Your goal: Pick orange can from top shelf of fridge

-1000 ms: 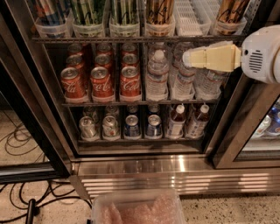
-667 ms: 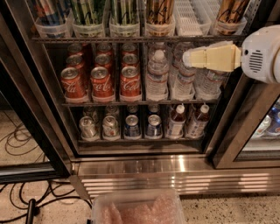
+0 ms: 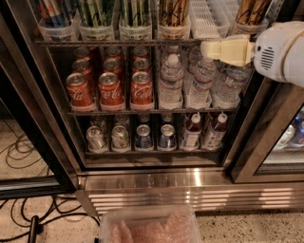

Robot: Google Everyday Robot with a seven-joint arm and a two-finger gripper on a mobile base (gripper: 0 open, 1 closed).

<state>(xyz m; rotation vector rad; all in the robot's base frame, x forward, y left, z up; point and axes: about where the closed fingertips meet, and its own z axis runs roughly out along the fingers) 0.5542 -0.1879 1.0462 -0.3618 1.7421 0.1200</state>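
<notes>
The fridge [image 3: 42,118] stands open before me. Its top shelf [image 3: 118,42] carries clear cups and white lane dividers. Two tall copper-orange cans stand there: one orange can [image 3: 173,12] in the middle lane and another [image 3: 251,12] at the far right, both cut off by the top edge. My gripper [image 3: 205,49], cream-coloured on a white arm, reaches in from the right. It points left at the height of the top shelf's front edge, in front of the water bottles. It lies between the two orange cans, below them, and touches neither.
Green-striped tall cans [image 3: 97,12] stand left of the middle orange can, and an empty white lane [image 3: 204,16] right of it. Red cola cans [image 3: 111,88] and water bottles [image 3: 171,80] fill the middle rack. A clear tub [image 3: 152,228] and cables [image 3: 19,156] lie on the floor.
The gripper has moved a little at the same height, from in front of the water bottles' tops to in front of the top shelf's front edge. Nothing on the shelves has moved.
</notes>
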